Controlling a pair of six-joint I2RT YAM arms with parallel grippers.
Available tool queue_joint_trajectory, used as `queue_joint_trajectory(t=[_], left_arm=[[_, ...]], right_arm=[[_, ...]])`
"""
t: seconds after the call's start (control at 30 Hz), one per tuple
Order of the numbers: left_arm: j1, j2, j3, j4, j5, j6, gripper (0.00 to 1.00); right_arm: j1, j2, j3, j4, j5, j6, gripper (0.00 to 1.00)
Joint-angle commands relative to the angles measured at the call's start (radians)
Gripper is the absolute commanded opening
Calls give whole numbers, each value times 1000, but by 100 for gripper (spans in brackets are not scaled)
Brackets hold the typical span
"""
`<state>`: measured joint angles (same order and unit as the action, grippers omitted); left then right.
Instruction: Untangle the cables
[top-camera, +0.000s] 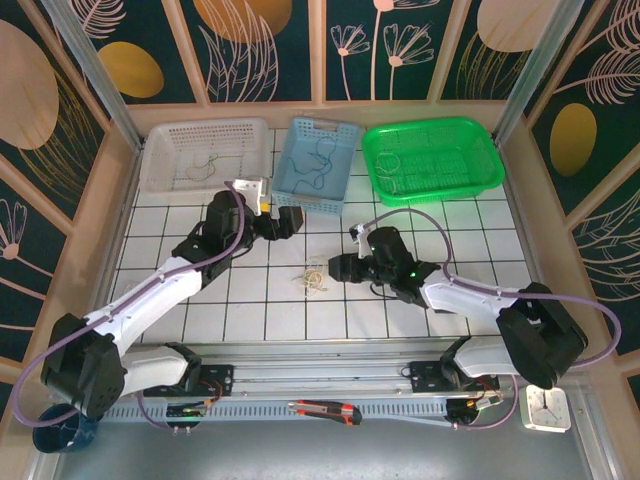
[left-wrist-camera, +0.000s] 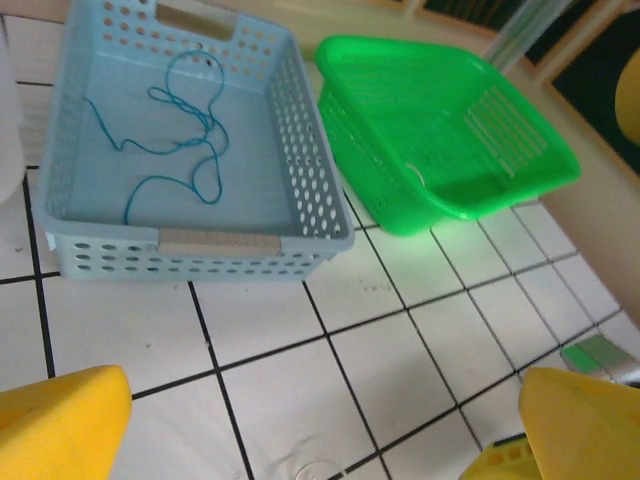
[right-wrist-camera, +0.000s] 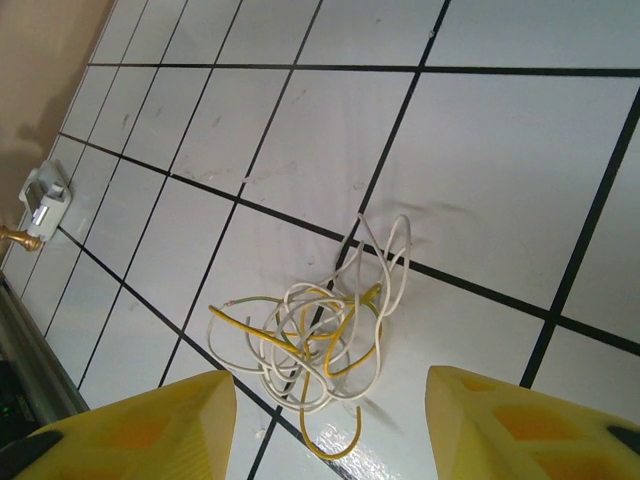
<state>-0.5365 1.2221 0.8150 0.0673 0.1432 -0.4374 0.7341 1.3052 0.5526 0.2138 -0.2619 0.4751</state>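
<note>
Tiled table (right-wrist-camera: 300, 130) bears loosely knotted white and yellow cables (right-wrist-camera: 322, 345).

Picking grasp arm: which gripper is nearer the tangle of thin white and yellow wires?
Right. The right gripper is beside the wire tangle, facing it; the left gripper is farther, by the blue plastic basket.

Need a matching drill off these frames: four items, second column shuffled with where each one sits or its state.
1. blue cable
2. yellow-and-white tangle
3. green basket
4. left gripper

A. on the bare tiles
B. rightmost of the three baskets
C. in the blue basket
D. open, holding nothing

Pairs: 1-C, 2-A, 3-B, 4-D
</note>
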Motion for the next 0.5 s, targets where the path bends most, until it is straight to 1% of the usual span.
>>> queue_joint_trajectory(t=[0.0, 0.1, 0.17, 0.33, 0.47], left_arm=[[1, 31, 36, -92, 84, 103, 99], [-26, 66, 39, -128, 93, 145, 99], [-63, 95, 39, -150, 68, 175, 98], [-132, 171, 37, -180, 29, 222, 86], [-151, 196, 20, -180, 23, 243, 79]], right_arm=[[12, -16, -31, 69, 29, 49, 53], [16, -24, -47, 85, 36, 77, 53], [16, -32, -55, 91, 43, 92, 53], [19, -59, -68, 82, 73, 118, 53], [18, -85, -75, 60, 109, 130, 53]])
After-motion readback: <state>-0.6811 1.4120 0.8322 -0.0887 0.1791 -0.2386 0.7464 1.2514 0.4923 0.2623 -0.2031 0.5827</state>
